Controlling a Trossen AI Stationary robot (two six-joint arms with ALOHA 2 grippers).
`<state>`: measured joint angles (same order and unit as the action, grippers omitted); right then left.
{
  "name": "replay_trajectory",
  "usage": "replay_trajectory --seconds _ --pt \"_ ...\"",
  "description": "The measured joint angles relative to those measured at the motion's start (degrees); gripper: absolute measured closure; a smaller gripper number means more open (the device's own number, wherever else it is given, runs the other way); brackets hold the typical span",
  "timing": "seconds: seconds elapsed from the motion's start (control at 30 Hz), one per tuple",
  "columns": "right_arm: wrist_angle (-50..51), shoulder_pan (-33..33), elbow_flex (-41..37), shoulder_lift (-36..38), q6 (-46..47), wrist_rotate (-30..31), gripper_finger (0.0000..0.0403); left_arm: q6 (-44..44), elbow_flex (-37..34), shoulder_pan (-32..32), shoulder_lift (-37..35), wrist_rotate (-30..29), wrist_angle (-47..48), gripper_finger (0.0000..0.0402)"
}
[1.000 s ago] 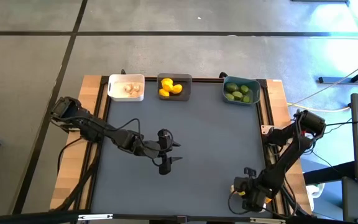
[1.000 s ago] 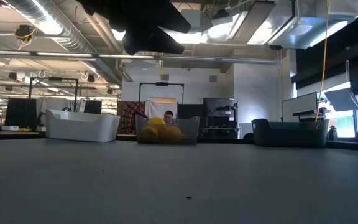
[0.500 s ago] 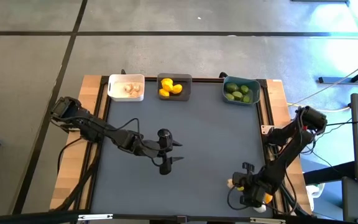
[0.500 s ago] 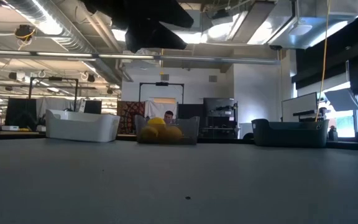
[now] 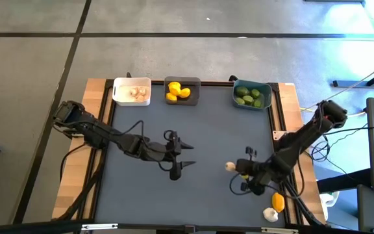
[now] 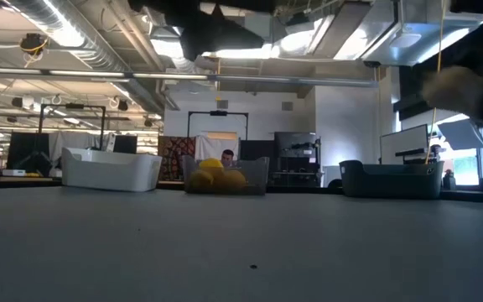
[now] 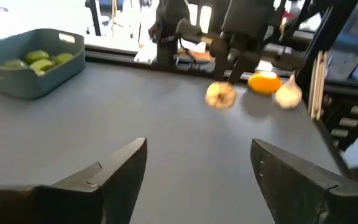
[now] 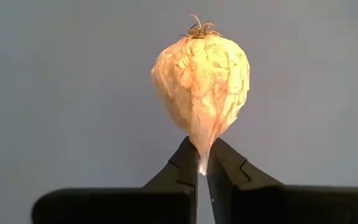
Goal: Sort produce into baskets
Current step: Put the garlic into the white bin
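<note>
My right gripper (image 5: 237,169) is shut on a whitish garlic bulb (image 8: 201,87), above the table's right half; the bulb also shows in the high view (image 5: 230,166) and the left wrist view (image 7: 220,95). A lemon (image 5: 276,201) and another garlic bulb (image 5: 269,213) lie at the near right corner. My left gripper (image 5: 187,157) is open and empty over the table's middle. The white basket (image 5: 132,91) holds garlic, the dark grey basket (image 5: 182,91) lemons, the teal basket (image 5: 252,95) limes. My right gripper pinches the garlic bulb's thin stem tip (image 8: 202,155) between its two fingertips (image 8: 185,163). The fingers slant down toward the table's left. The bulb sticks out beyond the fingertips, root end away from them, lifted clear of the table.
The three baskets stand in a row along the far edge. The grey mat (image 5: 226,130) between the grippers and the baskets is bare. Wooden rails (image 5: 102,104) run along the table's left and right sides.
My right gripper has gone from the near right corner up and toward the table's far left, carrying the garlic bulb lifted clear; the lemon and the other bulb stay at the corner. My left gripper has risen a little.
</note>
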<state>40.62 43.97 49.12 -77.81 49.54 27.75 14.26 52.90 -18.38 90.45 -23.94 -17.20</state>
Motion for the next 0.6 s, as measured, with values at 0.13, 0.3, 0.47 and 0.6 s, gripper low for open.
replay_trajectory --seconds 0.13,0.3,0.47,0.6 --pt "-3.8 -3.8 0.0 0.6 -6.5 3.3 0.0385 -0.1 0.0 0.6 0.0 -0.1 -3.8 0.0081" --pt "-12.0 -8.4 0.0 0.3 -16.0 4.9 0.0383 -0.5 0.0 1.6 0.0 -0.1 -5.0 0.0049" --pt "-20.3 -12.6 0.0 0.3 -24.4 4.9 0.0383 -1.2 0.0 2.3 0.4 -0.1 -5.3 0.0046" --pt "-26.5 -15.0 0.0 0.3 -30.4 5.0 0.0382 -1.3 0.0 2.3 1.7 -0.1 -7.1 0.0051"
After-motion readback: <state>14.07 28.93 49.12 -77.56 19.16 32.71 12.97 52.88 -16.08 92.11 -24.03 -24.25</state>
